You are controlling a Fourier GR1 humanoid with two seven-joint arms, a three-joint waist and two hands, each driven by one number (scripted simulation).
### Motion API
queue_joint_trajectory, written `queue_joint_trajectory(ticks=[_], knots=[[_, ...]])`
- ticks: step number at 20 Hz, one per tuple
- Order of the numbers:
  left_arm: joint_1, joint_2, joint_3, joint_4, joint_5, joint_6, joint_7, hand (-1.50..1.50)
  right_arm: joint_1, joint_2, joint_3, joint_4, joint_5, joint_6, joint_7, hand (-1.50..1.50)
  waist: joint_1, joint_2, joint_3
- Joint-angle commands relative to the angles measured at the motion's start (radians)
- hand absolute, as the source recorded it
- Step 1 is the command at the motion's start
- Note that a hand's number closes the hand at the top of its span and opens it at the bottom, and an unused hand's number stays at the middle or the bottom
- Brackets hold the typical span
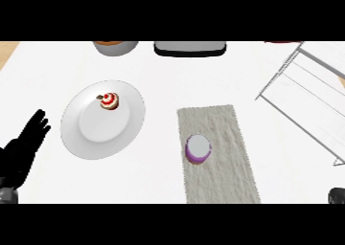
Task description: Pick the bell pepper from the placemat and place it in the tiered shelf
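Head view: I see the bell pepper (198,149), purple with a pale top, sitting on the grey placemat (221,177) at centre. The wire shelf (313,91) stands well apart at right. My left hand (19,153) rests open at the left edge, holding nothing. Of my right hand (341,195) only a dark bit shows, so I cannot tell its state. A cupcake (109,101) sits on the white plate (97,134).

Place: kitchen counter
Evidence: white plate (97,122) with small dessert (109,101), woven placemat (221,158), wire tiered shelf (313,91) on white countertop (161,76)
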Motion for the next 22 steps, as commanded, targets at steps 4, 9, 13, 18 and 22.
queue_joint_trajectory(ticks=[4, 9, 13, 18, 22], knots=[[0.004, -0.025, -0.011, -0.008, -0.027, 0.004, -0.001, 0.0, 0.05, -0.106, -0.093, 0.18, -0.015, -0.114, -0.047, 1.5, 0.006, 0.004, 0.001], [0.001, -0.007, 0.026, -0.001, -0.002, -0.032, 0.006, 0.0, 0.059, -0.113, -0.151, 0.226, -0.075, -0.196, -0.053, 1.5, 0.006, 0.002, 0.001], [-0.002, -0.058, -0.007, 0.013, -0.057, 0.011, -0.031, 0.0, 0.176, -0.136, -0.186, 0.311, -0.096, -0.319, -0.135, 1.5, 0.003, 0.004, 0.001], [0.013, -0.06, -0.003, -0.02, -0.067, 0.018, -0.003, 0.0, 0.204, -0.147, -0.244, 0.418, -0.092, -0.482, -0.115, -1.5, 0.008, 0.005, 0.001], [-0.05, -0.018, 0.045, 0.082, -0.043, -0.046, -0.043, 0.0, 0.302, -0.199, -0.225, 0.36, -0.149, -0.387, -0.171, -1.5, -0.004, 0.002, 0.001]])
